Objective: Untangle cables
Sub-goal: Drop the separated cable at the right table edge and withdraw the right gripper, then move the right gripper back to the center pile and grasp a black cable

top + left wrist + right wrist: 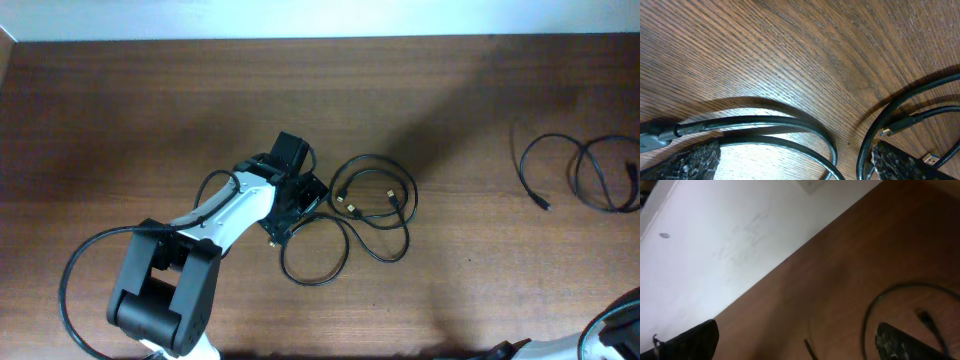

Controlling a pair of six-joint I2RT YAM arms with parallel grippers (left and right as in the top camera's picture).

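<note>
Lying near the middle of the worktop, the central tangle of cables is formed of several thin black loops that overlap one another, and 3 small metallic-tipped plugs are seen inside those loops. A lower loop is spread toward the near edge of the worktop. A second group of cables is laid well apart from the tangle, by the right edge of the overhead view, with 1 loose end pointed away from its loops.

The left gripper is held over the left edge of the central tangle. In the left wrist view its jaws are seen released and set wide apart, with 1 finger at the lower left and the other at the lower right. 2 cable strands are curved across the wood between them, and a plug is seen just above the finger at the lower right.

The right gripper is shown only in its own wrist view, where the jaws are also released, the fingers being set far apart at the lower corners. A curved cable loop and a plug end are shown on the wood ahead of it, and a white wall is seen beyond the far edge of the worktop. Only part of the right arm is caught at the lower right corner of the overhead view.
</note>
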